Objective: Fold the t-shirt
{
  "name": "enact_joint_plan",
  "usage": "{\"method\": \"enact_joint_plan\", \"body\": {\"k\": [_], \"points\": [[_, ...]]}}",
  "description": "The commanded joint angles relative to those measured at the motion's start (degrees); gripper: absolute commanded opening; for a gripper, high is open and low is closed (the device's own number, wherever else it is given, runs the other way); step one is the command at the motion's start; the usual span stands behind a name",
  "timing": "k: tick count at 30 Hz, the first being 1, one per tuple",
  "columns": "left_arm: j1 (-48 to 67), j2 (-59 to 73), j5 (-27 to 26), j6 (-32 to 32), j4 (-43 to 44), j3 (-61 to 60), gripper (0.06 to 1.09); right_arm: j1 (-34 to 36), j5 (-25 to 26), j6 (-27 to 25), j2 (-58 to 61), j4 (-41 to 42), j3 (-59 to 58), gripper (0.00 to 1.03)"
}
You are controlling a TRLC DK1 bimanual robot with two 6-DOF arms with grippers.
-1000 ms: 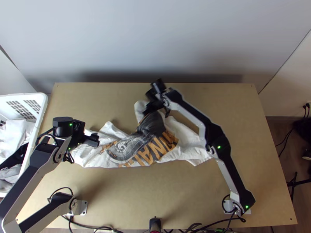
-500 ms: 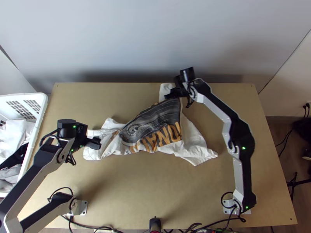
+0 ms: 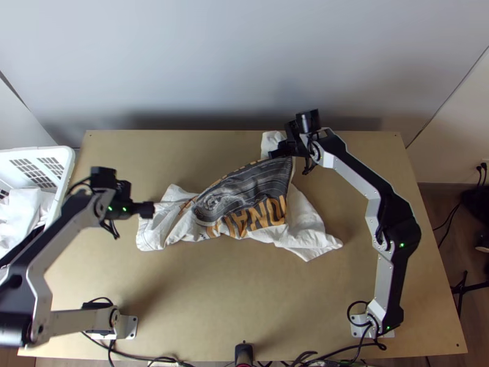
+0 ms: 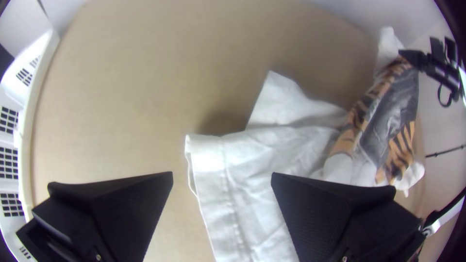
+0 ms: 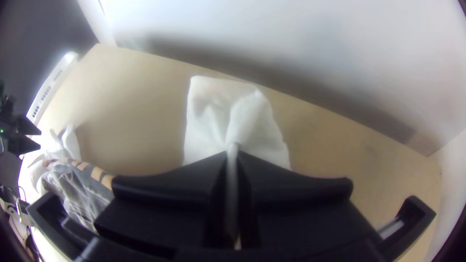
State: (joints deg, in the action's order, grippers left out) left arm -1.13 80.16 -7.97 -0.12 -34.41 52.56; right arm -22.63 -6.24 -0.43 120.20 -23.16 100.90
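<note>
While the right pincer (image 3: 274, 153), its fingers pressed together on a gathered bit of cloth, has travelled away from the left pincer (image 4: 222, 173) over the last second, the t-shirt (image 3: 241, 205) has been dragged along with it. The dark print (image 3: 223, 197) now runs in a slanting band up to the right pincer, with a white flap (image 5: 228, 109) sticking out past its fingertips. That draws out some of the bunching, but I'd call it spreading before folding, as the shirt lies crooked on the table between and below the two pincers. Against the frame half a second back, the right pincer sits a little farther over, and the left has moved down; its fingers are wide apart, holding nothing, beside a stitched hem (image 4: 225, 189) it could well grip next.
</note>
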Motion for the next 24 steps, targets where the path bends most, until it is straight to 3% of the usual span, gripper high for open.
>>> {"method": "enact_joint_plan", "body": {"k": [1,4,13,24], "points": [[-10.04,8.52,-9.87,-5.59,-5.22,7.56,1.04,0.31,0.00,-0.01,-1.99,1.27,-3.26,0.03],[-10.04,8.96,-10.84,-5.07,-5.93,7.56,1.04,0.22,0.00,0.07,-2.17,1.36,-3.70,0.03],[-10.30,12.21,-21.65,-6.56,-11.64,8.35,1.04,0.22,0.26,0.07,-2.25,1.62,-3.70,0.03],[-8.01,12.83,-22.00,-2.96,-17.44,7.91,1.04,0.57,0.62,-0.01,-2.25,1.71,-3.43,0.03]]}}
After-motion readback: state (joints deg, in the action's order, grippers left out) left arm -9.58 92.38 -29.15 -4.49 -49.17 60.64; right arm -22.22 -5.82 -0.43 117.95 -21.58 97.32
